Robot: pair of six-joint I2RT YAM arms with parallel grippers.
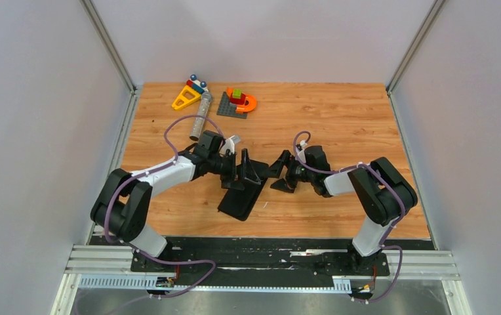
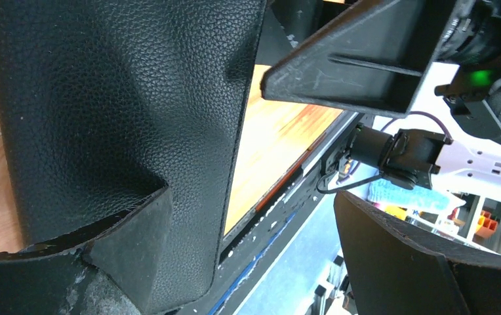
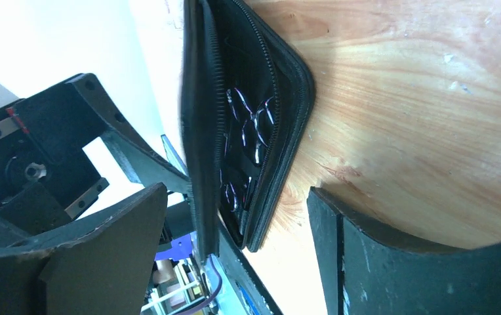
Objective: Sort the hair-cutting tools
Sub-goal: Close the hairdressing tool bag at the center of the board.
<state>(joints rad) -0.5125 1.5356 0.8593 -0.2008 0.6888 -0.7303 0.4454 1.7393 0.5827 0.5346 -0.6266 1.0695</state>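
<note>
While scissors point(image 3: 252, 123) are lying inside the half-open black zip case point(image 1: 241, 200), the left jaws and the right jaws are gaping, empty.

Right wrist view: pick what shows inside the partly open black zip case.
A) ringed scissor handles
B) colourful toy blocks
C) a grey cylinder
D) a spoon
A: in the gap of the black zip case, the silvery ringed handles of scissors lie against the dark lining.
</note>
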